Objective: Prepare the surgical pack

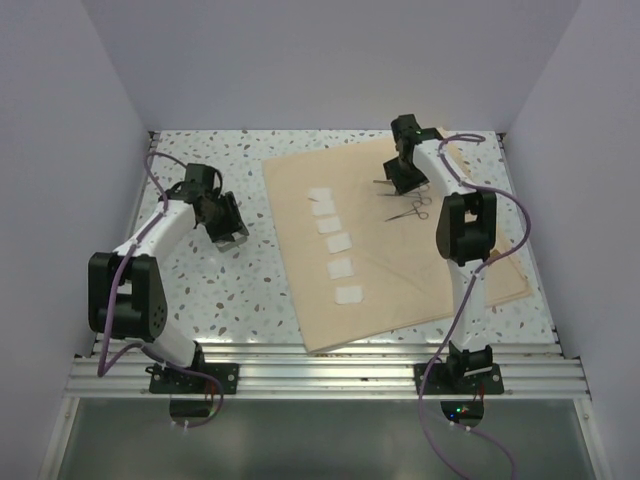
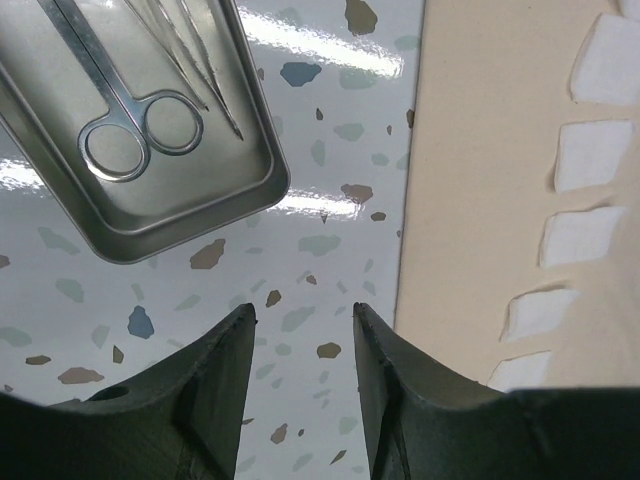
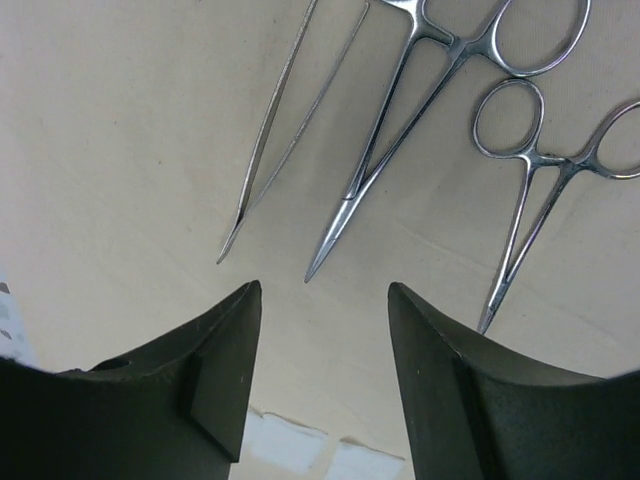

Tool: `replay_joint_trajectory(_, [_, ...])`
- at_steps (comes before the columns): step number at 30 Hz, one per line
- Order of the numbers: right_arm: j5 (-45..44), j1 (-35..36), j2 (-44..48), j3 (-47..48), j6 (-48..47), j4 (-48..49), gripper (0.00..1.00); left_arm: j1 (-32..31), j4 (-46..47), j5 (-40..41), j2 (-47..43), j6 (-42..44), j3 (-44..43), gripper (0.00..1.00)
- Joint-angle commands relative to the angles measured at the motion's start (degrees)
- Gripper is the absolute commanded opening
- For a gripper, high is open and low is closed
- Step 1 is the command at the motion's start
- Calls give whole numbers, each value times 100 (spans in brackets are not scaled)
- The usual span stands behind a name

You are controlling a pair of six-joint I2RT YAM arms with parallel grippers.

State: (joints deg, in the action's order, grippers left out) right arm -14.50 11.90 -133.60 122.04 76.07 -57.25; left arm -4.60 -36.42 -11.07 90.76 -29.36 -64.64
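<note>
— Two claws; how do they stand?
— Both are spread, with nothing between the fingers. The left gripper (image 2: 300,320) hangs over bare speckled table (image 1: 230,290). The silver tin (image 2: 150,215) is just beside it, with scissors (image 2: 97,55) and slim tools lying inside.
— And the right gripper (image 3: 322,295)?
— It is over the far right part of the tan cloth (image 1: 400,280), near tweezers (image 3: 267,130) and two ring-handled clamps (image 3: 345,200) lying flat on it.
— The gauze?
— Six white gauze squares (image 1: 336,243) run near to far down the cloth's left half.
— The room?
— Plain pale walls (image 1: 330,60) close three sides, and a ribbed metal rail (image 1: 320,375) runs along the near edge.
</note>
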Motion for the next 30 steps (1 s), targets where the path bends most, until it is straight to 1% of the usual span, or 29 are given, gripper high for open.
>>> replay_joint_trajectory(1, [-483,119,-148,391,1076,-208,57,-6,259,-71,-322,-26,74,47])
replay_joint_trajectory(6, [-527,119,-491,812,1190,-242,55,-6,267,-53,-384,80,110,47])
replay_joint_trajectory(13, [-492,102,-676,935,1472,-119,51,-6,311,-150,-296,115,154,48])
replay_joint_trajectory(19, [-483,93,-878,1033,1638,-190,49,-6,329,-176,-252,141,127,47])
replay_joint_trajectory(30, [-413,-47,-1019,1199,1551,30,46,-6,382,-176,-173,194,162,48])
